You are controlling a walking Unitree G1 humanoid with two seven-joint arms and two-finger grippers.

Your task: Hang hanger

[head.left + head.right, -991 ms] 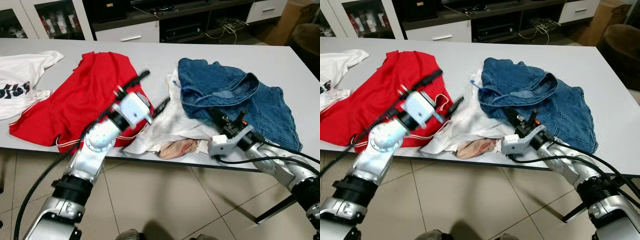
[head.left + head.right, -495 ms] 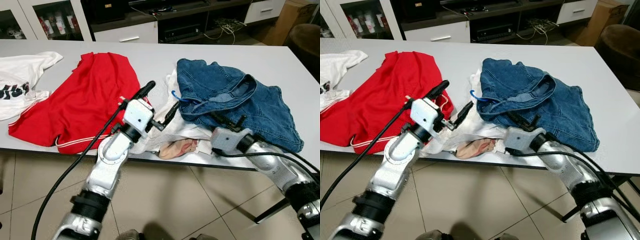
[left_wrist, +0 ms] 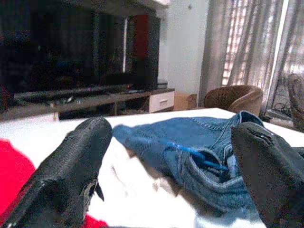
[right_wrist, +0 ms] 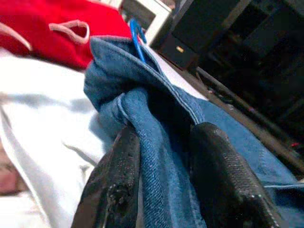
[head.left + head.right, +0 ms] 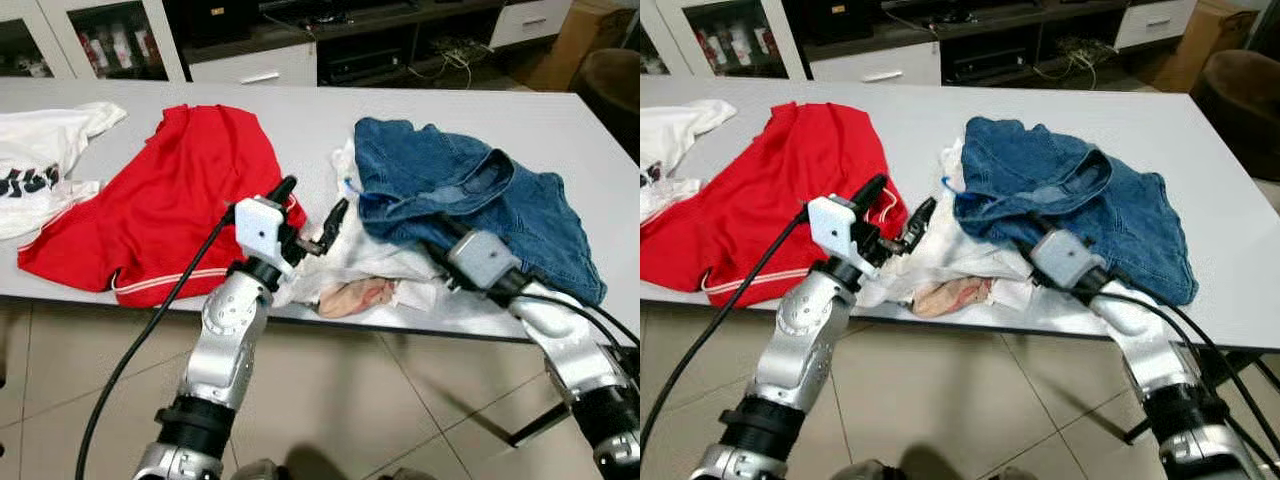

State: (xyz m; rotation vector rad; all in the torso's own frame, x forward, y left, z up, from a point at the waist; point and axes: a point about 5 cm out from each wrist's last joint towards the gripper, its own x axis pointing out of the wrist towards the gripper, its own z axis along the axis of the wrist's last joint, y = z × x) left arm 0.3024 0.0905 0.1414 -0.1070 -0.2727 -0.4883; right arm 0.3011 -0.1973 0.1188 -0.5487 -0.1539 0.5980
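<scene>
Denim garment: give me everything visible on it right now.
The denim garment is blue, with stitched seams and an open collar-like band, and looks like heavy cotton. It lies crumpled on the grey table, overlapping white clothing on its left. A thin blue hanger pokes out of its folds at the near left edge. The right gripper pinches a fold of it; the left gripper hovers open beside it.

red shirt [image 5: 170, 190], blue denim garment [image 5: 470, 195], blue hanger [image 3: 194, 154]

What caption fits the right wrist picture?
Right gripper pinching a fold of the blue denim garment, blue hanger peeking out behind.
</scene>
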